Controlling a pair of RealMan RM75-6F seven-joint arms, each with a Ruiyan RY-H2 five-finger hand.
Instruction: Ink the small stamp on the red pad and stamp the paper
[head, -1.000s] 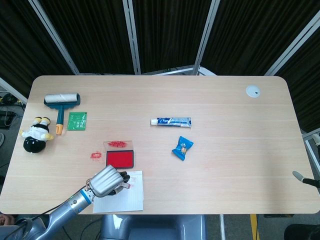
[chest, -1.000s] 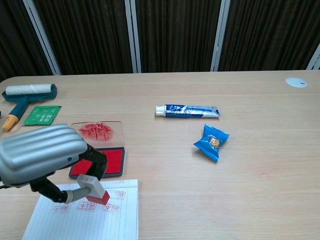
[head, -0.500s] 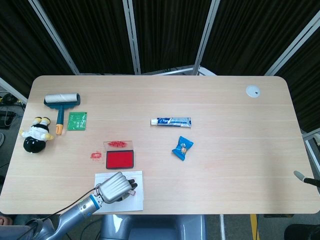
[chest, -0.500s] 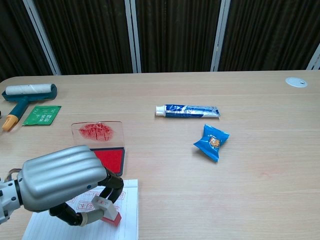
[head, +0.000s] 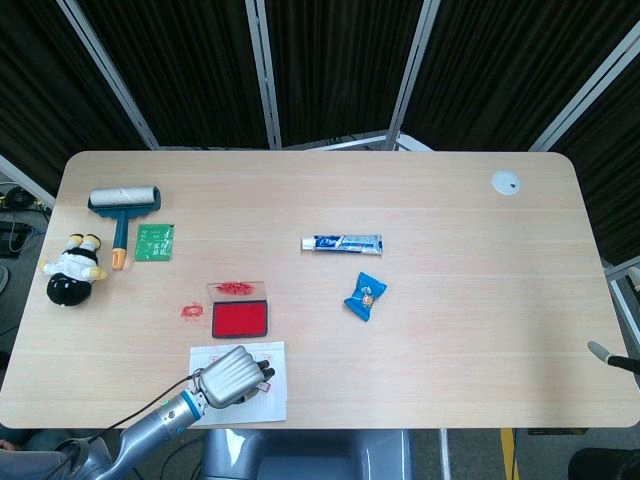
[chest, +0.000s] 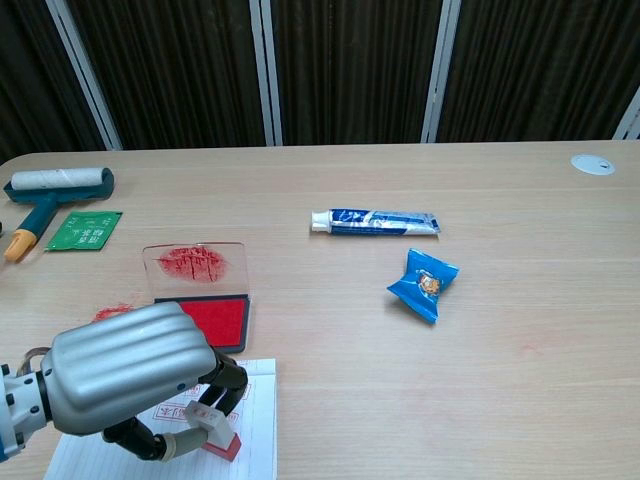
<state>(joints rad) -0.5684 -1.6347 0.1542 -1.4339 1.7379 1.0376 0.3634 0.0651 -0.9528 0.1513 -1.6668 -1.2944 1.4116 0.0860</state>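
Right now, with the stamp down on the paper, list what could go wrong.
1. The left hand holds the small stamp near the right edge of the paper; a small drift could put part of the mark on the table.
2. Earlier red marks sit just beside it, so a new print may overlap them.
3. The sheet looks loose; lifting the stamp could drag it.

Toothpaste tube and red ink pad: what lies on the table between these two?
Nothing. In the head view, only bare table lies between the red ink pad and the toothpaste tube; the blue snack packet sits off that line.
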